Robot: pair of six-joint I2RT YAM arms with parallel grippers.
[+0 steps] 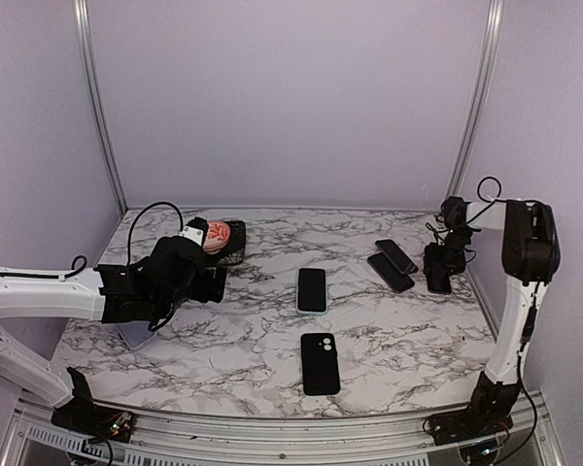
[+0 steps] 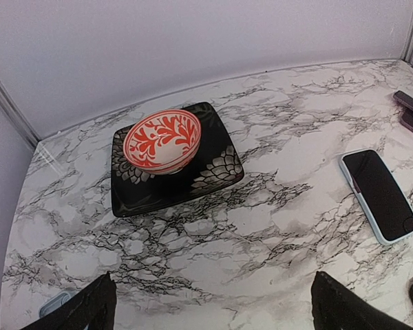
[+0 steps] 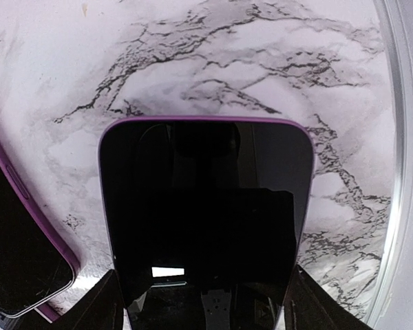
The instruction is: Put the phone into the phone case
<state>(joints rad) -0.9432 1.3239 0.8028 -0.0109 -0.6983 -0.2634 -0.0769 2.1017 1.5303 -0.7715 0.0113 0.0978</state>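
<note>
My right gripper [image 3: 205, 297] holds a phone [image 3: 206, 199] with a glossy black screen and a purple rim; a finger presses on each long edge. In the top view this gripper [image 1: 437, 276] hangs at the table's far right, beside two dark phones [image 1: 394, 264]. A phone in a light-blue case [image 1: 312, 289] lies mid-table, and a black phone or case [image 1: 320, 363] lies back up nearer me. My left gripper [image 2: 212, 292] is open over bare marble at the left [image 1: 214, 282], nothing between its fingers. A pale blue-grey case-like piece [image 1: 134, 336] lies under the left arm.
A black square plate [image 2: 213, 172] carrying a red-and-white patterned bowl [image 2: 162, 139] stands at the back left, just ahead of my left gripper. In the right wrist view, a purple-edged dark phone [image 3: 17, 254] lies at the left and the table's metal edge rail [image 3: 399, 137] runs down the right.
</note>
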